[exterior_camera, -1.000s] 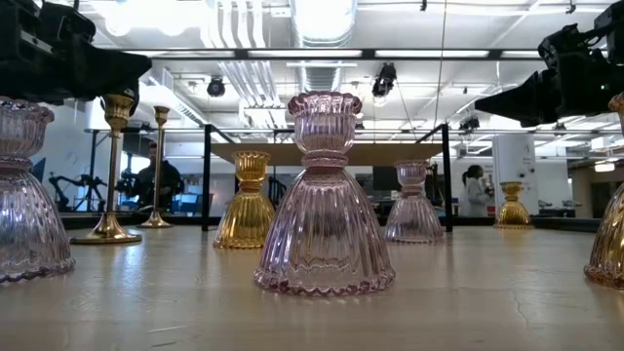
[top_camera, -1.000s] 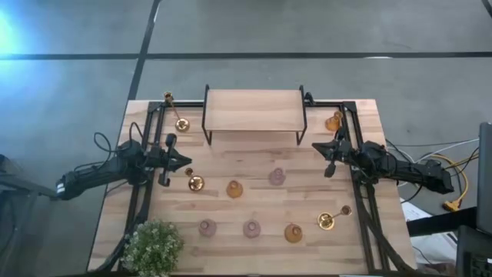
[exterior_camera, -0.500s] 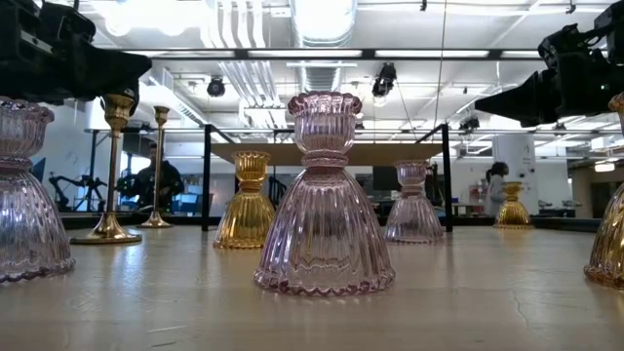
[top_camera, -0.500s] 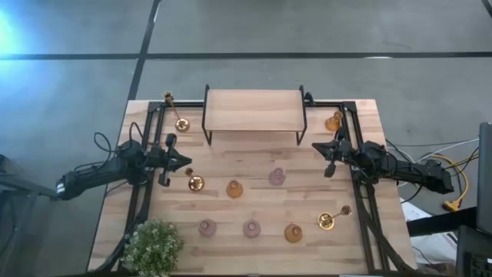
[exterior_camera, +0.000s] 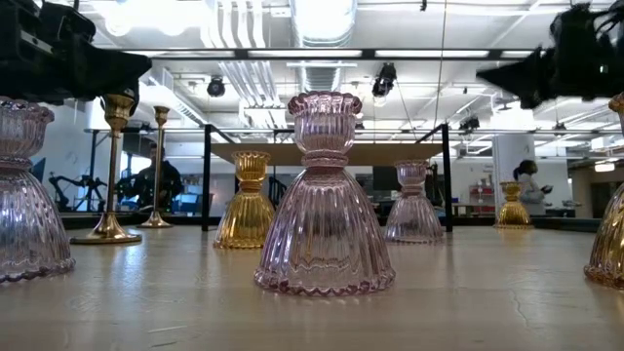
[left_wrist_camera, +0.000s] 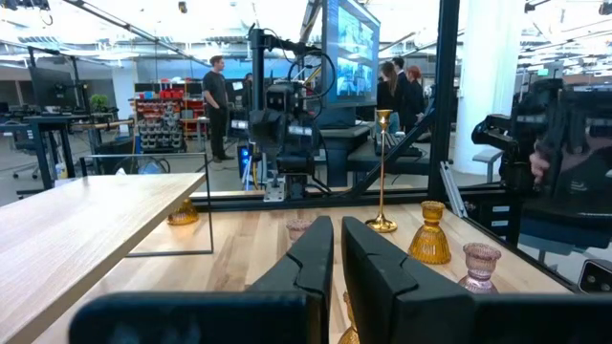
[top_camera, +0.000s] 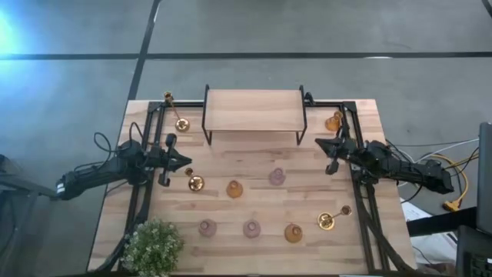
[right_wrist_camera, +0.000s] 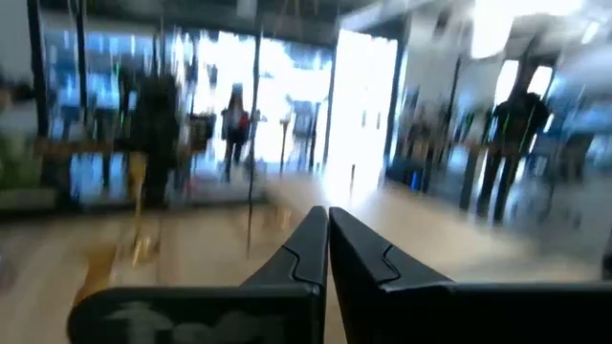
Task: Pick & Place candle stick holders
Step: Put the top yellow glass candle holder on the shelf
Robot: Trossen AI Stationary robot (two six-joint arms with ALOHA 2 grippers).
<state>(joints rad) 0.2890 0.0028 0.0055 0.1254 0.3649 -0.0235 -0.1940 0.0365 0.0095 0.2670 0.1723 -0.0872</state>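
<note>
- Just ahead of the left gripper (top_camera: 187,161), whose fingers are pressed together on nothing, stands a gold holder (top_camera: 195,183); an amber holder (top_camera: 234,188) and a pink holder (top_camera: 277,176) lie farther on toward the table's middle.
- Over at the table's right side, the right gripper (top_camera: 320,142) is closed and empty too — an amber holder (top_camera: 333,121) sits just beyond it near the corner, and a second gold holder (top_camera: 326,221) stands well in front of it, toward the near edge.
- Risk, as I judge it: with fingers closed, either gripper coming down would knock a piece rather than take it. The thin-stemmed gold ones would topple most easily, and glass could roll off the edge.
- Blur in the right wrist view suggests that arm is moving, so a swing near the corner amber holder could clip it.
- Containers — none shows. The wooden shelf (top_camera: 254,110) beyond both grippers carries nothing on top.
- Three more glass holders and a plant (top_camera: 154,246) stand along the near edge.
</note>
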